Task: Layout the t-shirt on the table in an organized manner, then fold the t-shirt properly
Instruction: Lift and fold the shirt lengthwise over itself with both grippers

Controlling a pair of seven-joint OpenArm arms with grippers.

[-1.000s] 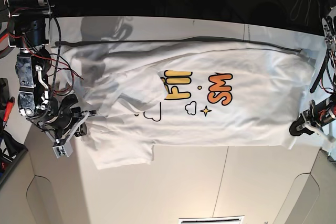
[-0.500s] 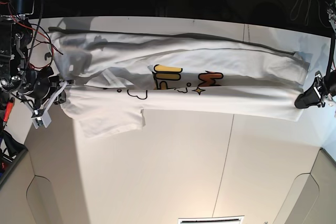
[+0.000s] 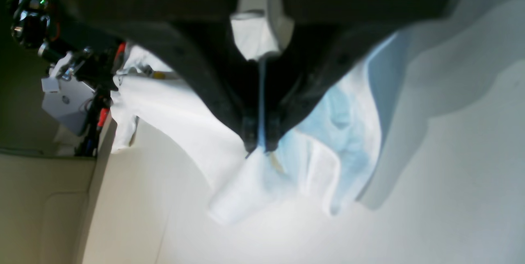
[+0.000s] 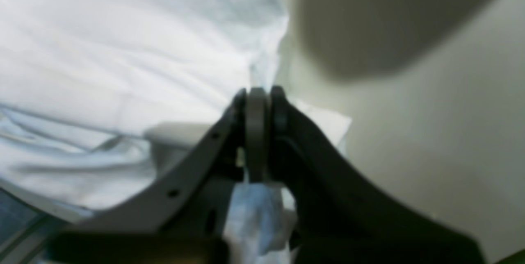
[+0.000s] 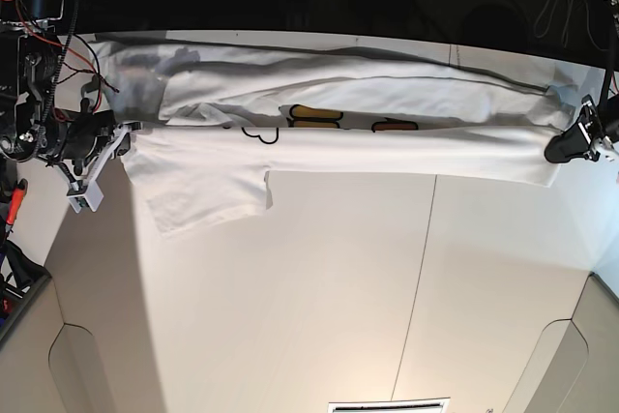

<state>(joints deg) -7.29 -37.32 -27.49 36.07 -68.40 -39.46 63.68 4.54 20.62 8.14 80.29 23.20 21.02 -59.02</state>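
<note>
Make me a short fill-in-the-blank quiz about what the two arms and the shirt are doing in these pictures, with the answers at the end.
1. Both grippers are shut on the ____ fabric of the t-shirt.
2. In the base view, the left gripper is at the picture's ____ edge.
3. One sleeve hangs toward the viewer near the ____ gripper.
4. The partly hidden letters on the shirt are orange and ____.

Answers: white; right; right; yellow

Black arm links [image 5: 39,132]; red and black cables; white bracket [image 5: 85,195]; black claw [image 3: 259,143]
</note>
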